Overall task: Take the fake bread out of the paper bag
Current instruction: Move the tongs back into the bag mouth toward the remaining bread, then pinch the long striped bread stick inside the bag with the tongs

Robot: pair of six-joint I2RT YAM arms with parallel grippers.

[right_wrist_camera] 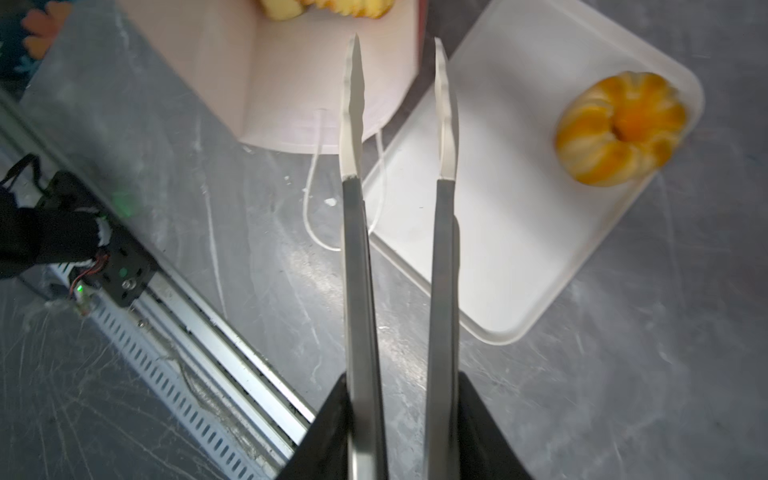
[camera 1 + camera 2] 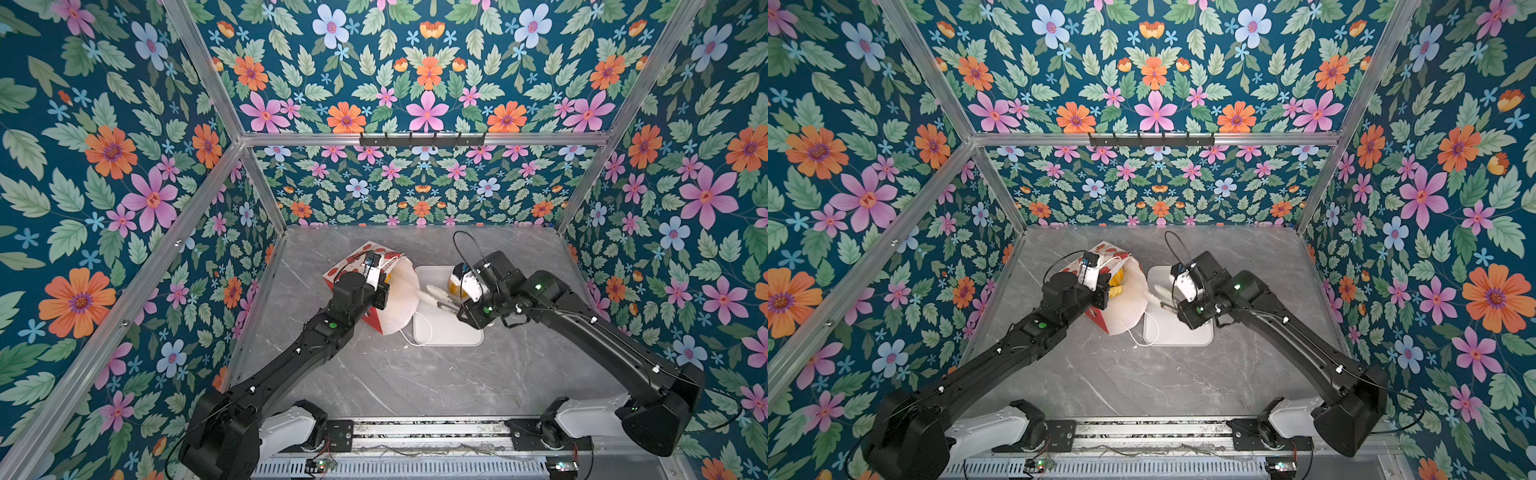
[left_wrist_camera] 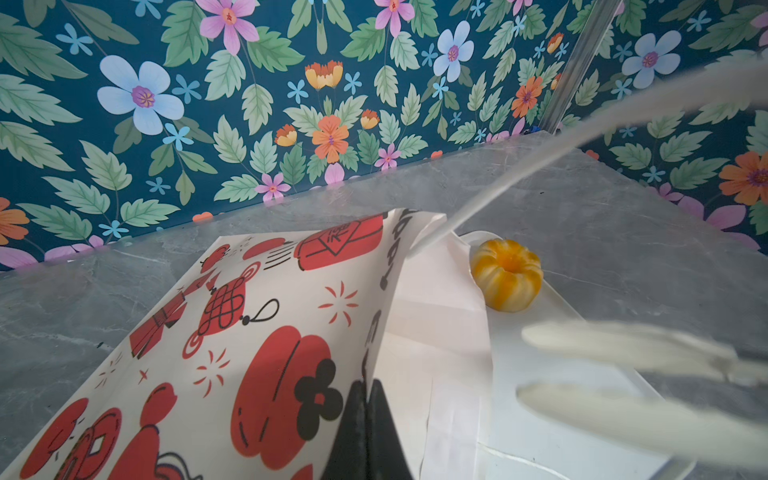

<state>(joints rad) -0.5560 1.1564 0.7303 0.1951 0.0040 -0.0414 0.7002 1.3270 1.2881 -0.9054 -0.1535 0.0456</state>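
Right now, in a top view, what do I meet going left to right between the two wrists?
Paper bag → tongs' white tips → pumpkin-shaped bun. The tray spans the last two, so I leave it out.

The paper bag (image 2: 345,270) lies tipped, mouth open, fake bread (image 2: 1117,284) inside; pumpkin bun (image 1: 621,129) sits on the tray (image 1: 498,249).

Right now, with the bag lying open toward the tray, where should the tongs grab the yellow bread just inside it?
Probably across the yellow bread at its ridged middle, entering through the paper bag mouth from the tray side, low along the table. The bag lies on its side, the left claw pinches its lip, and the right claw aims open, empty tongs that way.
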